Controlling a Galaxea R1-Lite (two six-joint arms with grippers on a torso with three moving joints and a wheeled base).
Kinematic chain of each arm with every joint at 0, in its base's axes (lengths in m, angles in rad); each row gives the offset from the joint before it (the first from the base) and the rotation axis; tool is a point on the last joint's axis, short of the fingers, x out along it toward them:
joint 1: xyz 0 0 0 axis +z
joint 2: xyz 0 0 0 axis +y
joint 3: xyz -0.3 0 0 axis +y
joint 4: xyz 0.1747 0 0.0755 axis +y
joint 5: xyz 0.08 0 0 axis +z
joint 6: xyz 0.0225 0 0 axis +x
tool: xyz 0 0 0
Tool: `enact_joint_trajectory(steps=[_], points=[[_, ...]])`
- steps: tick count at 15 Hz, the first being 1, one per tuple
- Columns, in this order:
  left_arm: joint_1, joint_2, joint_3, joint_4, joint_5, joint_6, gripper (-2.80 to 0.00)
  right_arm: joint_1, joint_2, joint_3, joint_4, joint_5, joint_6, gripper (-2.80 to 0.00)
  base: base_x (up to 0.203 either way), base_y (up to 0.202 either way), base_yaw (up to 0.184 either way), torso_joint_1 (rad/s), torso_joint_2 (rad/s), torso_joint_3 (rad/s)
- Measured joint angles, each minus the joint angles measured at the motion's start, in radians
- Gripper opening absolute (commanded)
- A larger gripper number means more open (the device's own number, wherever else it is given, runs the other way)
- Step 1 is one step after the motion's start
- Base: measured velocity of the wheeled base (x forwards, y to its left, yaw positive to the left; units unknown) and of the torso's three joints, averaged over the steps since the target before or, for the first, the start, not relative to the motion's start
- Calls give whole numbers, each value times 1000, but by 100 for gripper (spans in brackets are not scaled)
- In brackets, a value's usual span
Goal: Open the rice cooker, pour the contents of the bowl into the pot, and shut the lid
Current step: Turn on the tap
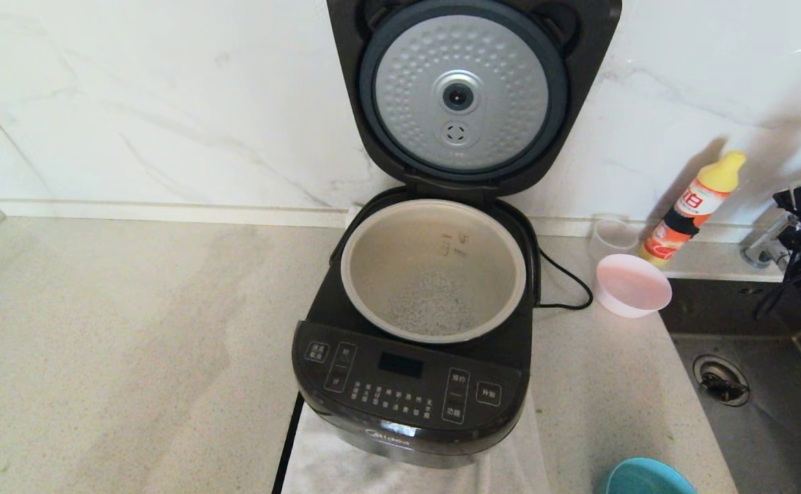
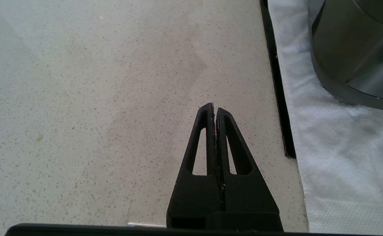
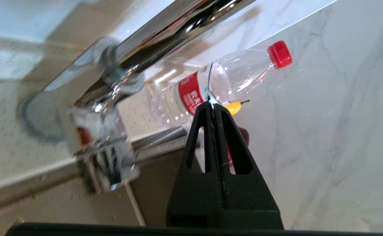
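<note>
Some white grains lie in the pot [image 1: 433,271]; both tools pressed together.

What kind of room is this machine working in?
Most likely a home kitchen. An open rice cooker stands on a speckled stone counter against a marble-look wall, and a steel sink with a chrome tap sits beside it.

The wide counter [image 1: 133,343] across the left of the frame gives my claw free passage; the raised lid [image 1: 465,89] walls off the upper centre; right of the cooker [image 1: 414,384], the pink bowl [image 1: 632,285], orange bottle [image 1: 692,209] and sink [image 1: 771,412] crowd my way.
</note>
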Motion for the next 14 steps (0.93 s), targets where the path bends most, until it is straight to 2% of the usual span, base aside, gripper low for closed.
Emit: enact_joint_trajectory(steps=[14], points=[[0, 0, 0, 0, 0, 0, -280, 6, 141, -204, 0, 2, 1, -280, 0, 0, 0, 0, 0, 0]])
